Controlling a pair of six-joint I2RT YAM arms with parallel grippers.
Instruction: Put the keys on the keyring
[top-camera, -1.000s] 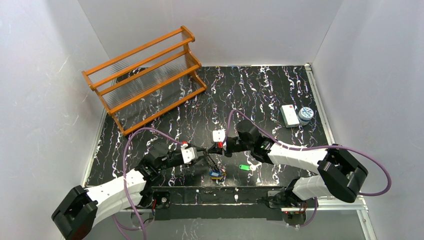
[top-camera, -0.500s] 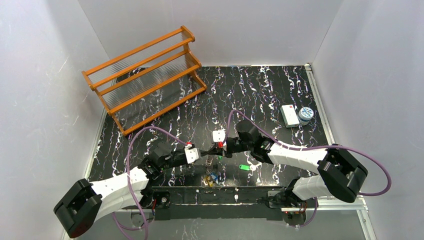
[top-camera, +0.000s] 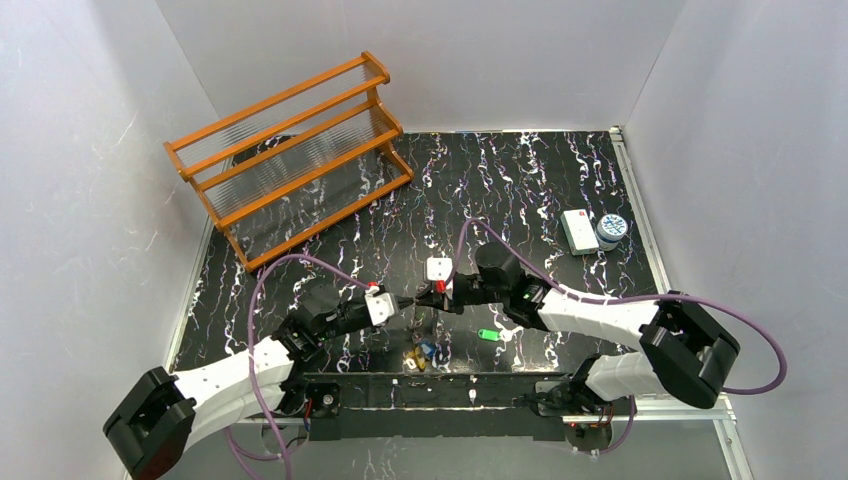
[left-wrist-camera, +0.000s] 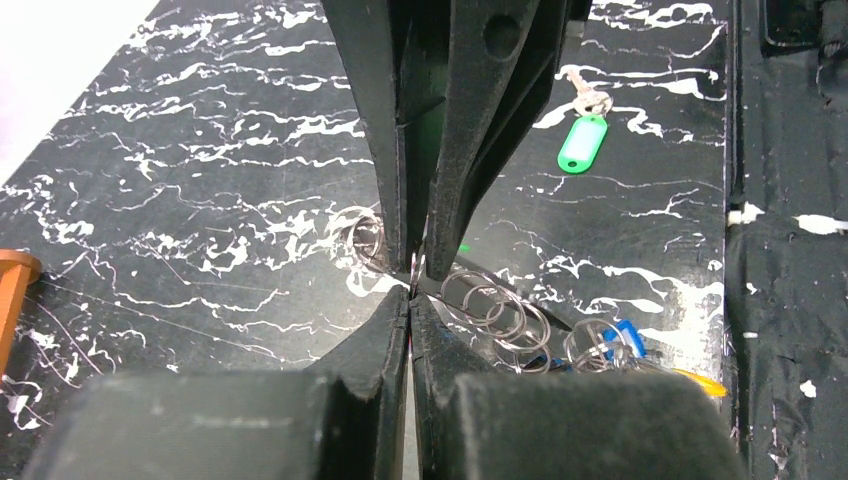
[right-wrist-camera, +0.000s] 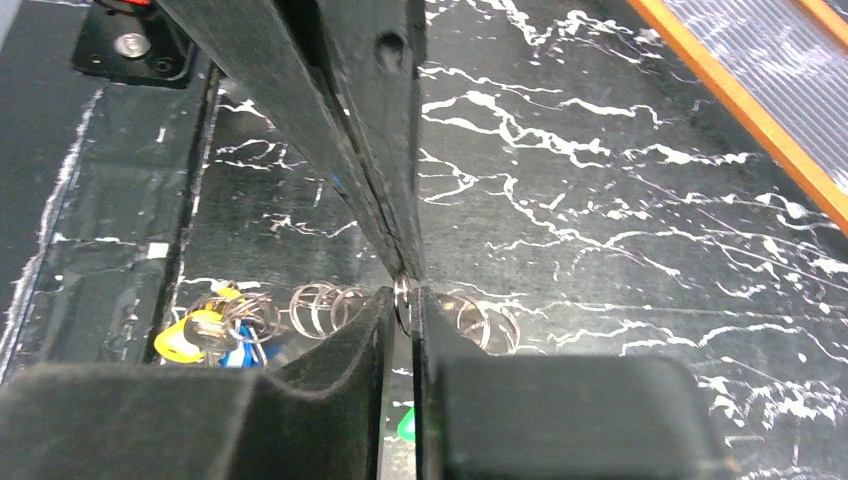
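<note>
Fingers (left-wrist-camera: 375, 345) of the left gripper (left-wrist-camera: 410, 293) were found fully closed. Their tips pinched a thin metal ring seen edge-on, which we took to be the keyring (left-wrist-camera: 416, 267). The right gripper (right-wrist-camera: 403, 298) met it tip to tip from the opposite side. Its fingers (right-wrist-camera: 345, 345) stood a narrow slit apart with the same ring inside the slit, and we could not tell whether the pads pressed on it.

We placed this meeting point well to the near side of the orange rack (top-camera: 290, 150) and somewhat to its right, over the black marbled table (top-camera: 520, 170). A string of linked rings (left-wrist-camera: 497, 310) ran from beside the held ring toward a bunch of keys (top-camera: 421, 355), among which we noted a blue tag (left-wrist-camera: 625, 336) and a yellow tag (right-wrist-camera: 186, 335). That bunch lay farther from the rack than the grippers did, close to the table's front edge. We could not confirm which of the rings were joined to one another.

One green-tagged key (top-camera: 488, 335) lay by itself on the table, apart from the bunch, on the side away from the rack.
</note>
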